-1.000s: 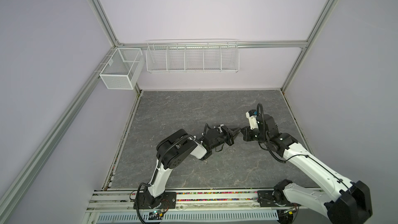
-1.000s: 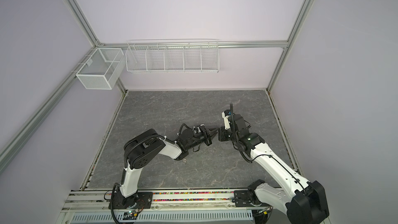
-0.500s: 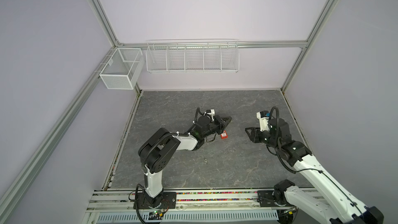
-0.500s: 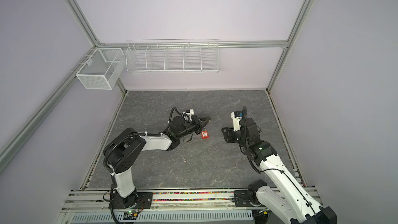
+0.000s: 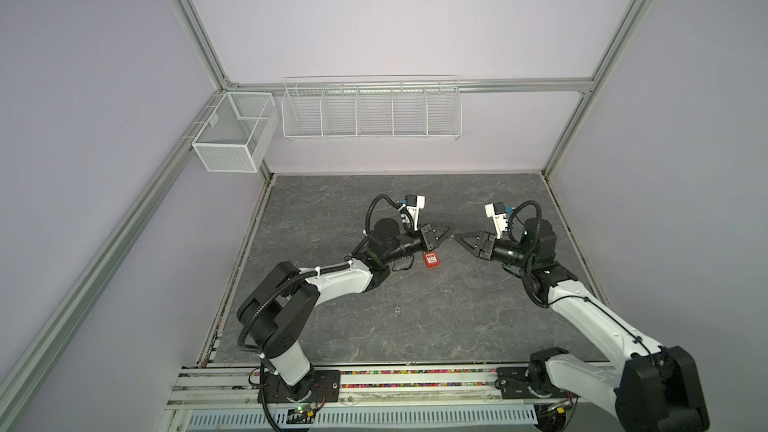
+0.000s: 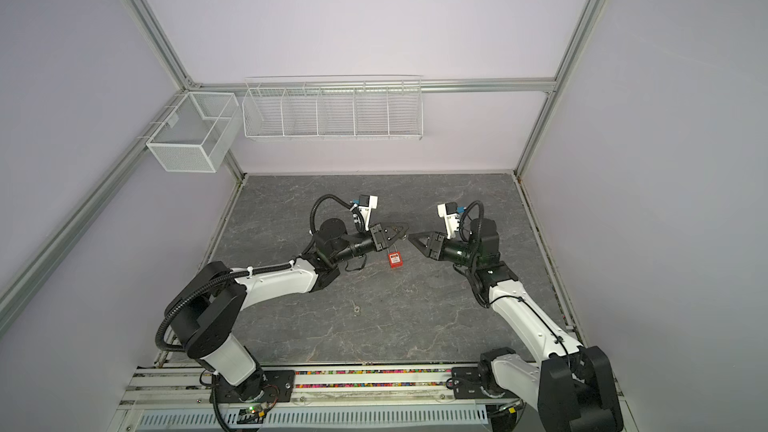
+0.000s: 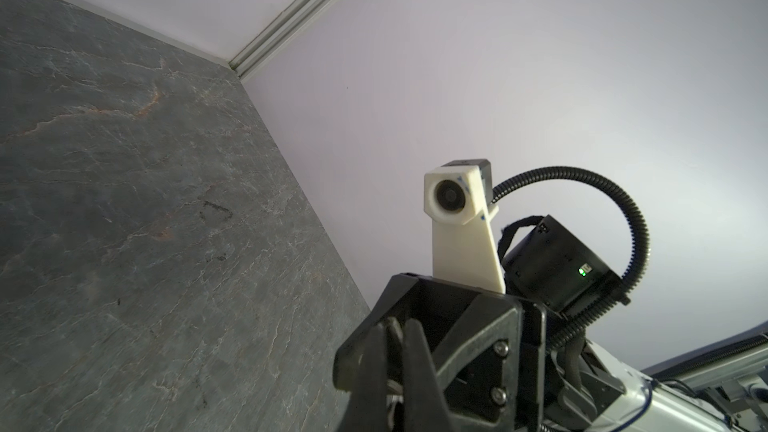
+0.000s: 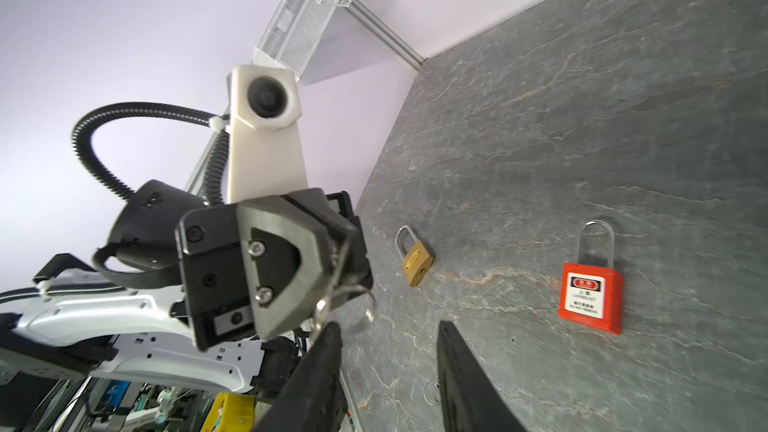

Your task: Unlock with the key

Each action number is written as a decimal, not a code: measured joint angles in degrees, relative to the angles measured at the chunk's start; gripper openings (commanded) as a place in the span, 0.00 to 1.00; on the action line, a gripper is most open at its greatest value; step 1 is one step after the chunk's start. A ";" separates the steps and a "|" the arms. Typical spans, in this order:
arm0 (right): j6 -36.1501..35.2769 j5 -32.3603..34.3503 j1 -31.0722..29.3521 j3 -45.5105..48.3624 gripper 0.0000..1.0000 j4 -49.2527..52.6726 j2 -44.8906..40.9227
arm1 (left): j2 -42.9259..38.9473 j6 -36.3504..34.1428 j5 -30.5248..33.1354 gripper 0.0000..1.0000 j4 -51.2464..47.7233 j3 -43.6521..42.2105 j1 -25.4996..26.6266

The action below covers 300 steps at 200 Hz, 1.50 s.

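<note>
Showing brass padlock (image 8: pixel 417 261) (right wrist only)

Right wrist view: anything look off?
Nothing broken or spilled. Odd bit: the left gripper is shut on the key, ring dangling, yet the red padlock and the brass padlock both lie flat on the table, unheld, and the right gripper is open and empty.
</note>
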State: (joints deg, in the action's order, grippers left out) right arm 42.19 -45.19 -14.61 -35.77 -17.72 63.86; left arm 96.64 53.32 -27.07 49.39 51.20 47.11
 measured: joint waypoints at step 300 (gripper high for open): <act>-2.19 2.47 -2.82 0.63 0.06 5.49 -0.79 | -0.72 -0.44 3.89 1.00 9.46 -7.39 -5.07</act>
State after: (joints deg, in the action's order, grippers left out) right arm 40.01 -42.72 -17.43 -35.14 -12.23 63.07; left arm 95.92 52.88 -23.18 58.85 43.81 42.04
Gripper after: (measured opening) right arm 0.066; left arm 0.997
